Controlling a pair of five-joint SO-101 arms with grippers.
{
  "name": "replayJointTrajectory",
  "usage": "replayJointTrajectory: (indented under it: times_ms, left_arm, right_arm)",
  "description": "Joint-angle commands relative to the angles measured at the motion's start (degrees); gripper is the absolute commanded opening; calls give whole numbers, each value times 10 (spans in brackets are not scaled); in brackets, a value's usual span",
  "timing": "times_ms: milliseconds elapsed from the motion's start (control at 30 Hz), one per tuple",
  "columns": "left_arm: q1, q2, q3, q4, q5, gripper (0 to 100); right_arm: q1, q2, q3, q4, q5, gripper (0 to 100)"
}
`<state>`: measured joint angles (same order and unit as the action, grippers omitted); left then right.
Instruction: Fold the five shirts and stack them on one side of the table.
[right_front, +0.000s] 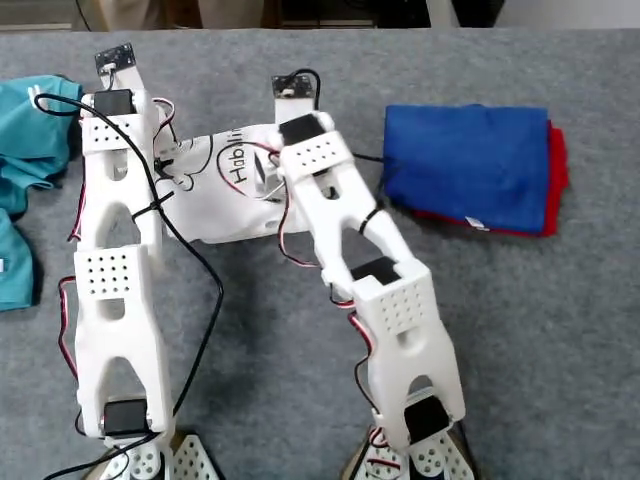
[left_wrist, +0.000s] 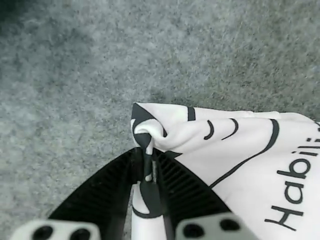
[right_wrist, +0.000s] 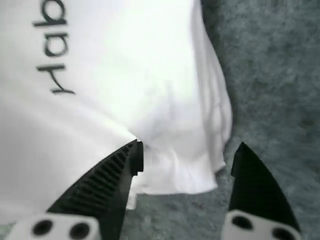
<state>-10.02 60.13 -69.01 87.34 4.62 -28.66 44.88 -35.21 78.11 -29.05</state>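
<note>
A white shirt (right_front: 215, 205) with black print lies partly folded on the grey table between the two arms. My left gripper (right_front: 168, 160) is at the shirt's left edge. In the left wrist view it (left_wrist: 145, 152) is shut on a bunched fold of the white shirt (left_wrist: 240, 150). My right gripper (right_front: 262, 175) sits at the shirt's right edge near the lettering. In the right wrist view it (right_wrist: 187, 165) stands open around a hem corner of the white shirt (right_wrist: 125, 75). A folded blue shirt (right_front: 465, 160) rests on a folded red shirt (right_front: 556, 170) at the right.
Teal shirts (right_front: 30, 125) lie unfolded at the table's left edge, one more piece lower down (right_front: 15, 265). Black cables run from the arms over the white shirt. Bare grey table (right_front: 520, 330) spreads in front of the blue and red stack.
</note>
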Motion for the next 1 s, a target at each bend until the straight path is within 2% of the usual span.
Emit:
replayJointTrajectory:
  times_ms: [0, 267, 467, 700, 967]
  left_arm:
    - [-11, -5, -2, -9, -7, 18]
    - [-11, 26, -7, -4, -29, 18]
    - [-12, 23, -23, -3, -29, 18]
    - [-15, 28, -71, 17, -29, 18]
    - [-12, 29, -73, 17, -29, 18]
  right_arm:
    - [-21, 13, -45, -22, -39, 286]
    - [-30, 123, -128, -16, -62, 282]
    - [-25, 162, -197, 53, -62, 271]
    - [-11, 204, -265, 98, -56, 0]
    - [15, 212, -310, 149, -57, 1]
